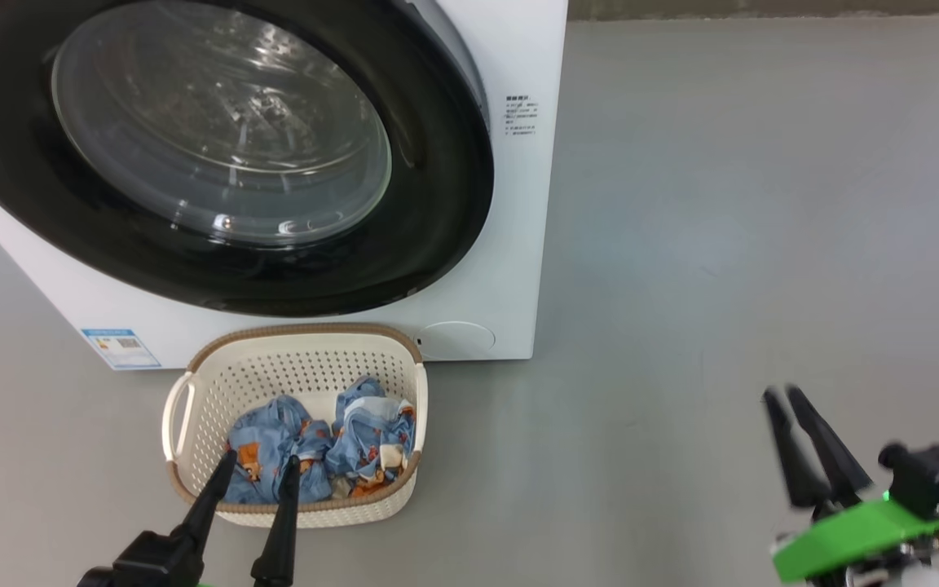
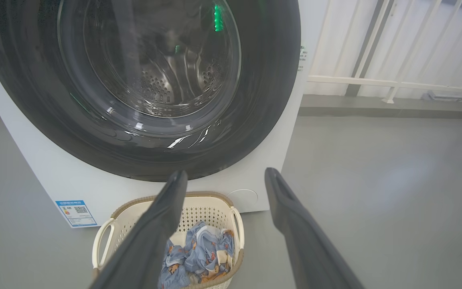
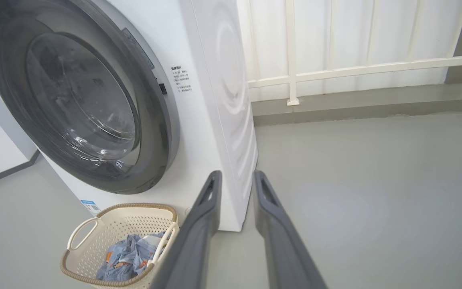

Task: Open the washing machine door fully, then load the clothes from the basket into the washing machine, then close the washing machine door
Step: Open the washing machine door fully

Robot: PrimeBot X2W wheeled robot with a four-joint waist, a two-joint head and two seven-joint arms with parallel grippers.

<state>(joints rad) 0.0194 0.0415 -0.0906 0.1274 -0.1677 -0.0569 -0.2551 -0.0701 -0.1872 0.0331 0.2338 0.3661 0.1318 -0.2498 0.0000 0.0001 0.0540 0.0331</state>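
Washing machine door: large round glossy black door [image 1: 437, 228] with a bulging clear glass window, slightly ajar, its right edge standing off the machine front; steel perforated drum [image 2: 163, 84] visible through the glass in the left wrist view
Washing machine: big white boxy front-loader [image 1: 510, 244] standing on the plain grey floor [image 1: 722, 244]; small blue label sticker [image 1: 121, 348] at the lower left of its front, round white flap [image 1: 457, 338] at the lower right
Basket: small cream-white perforated plastic basket [image 1: 298, 371] with a brown woven-look rim and side handles, on the floor just in front of the machine, below the door, upright
Clothes: crumpled blue fabric printed with small orange and white figures [image 1: 355, 440], all inside the basket, heaped toward its near and right side
Left gripper: two long dark fingers spread wide [image 1: 262, 461], nothing between them; in the head view fingertips overlap the basket's near rim and the edge of the clothes; contact with the fabric not resolvable; in the left wrist view [image 2: 225, 173] pointed at the lower edge of the door, basket below
Right gripper: fingers [image 1: 779, 393] parted by a narrow gap, much closer together than the left pair, holding nothing; over bare floor, well to the right of the basket and the machine; bright green part [image 1: 853, 530] at its wrist; slightly blurred in the head view
Background: white railing [image 3: 355, 68] along the wall beyond the machine
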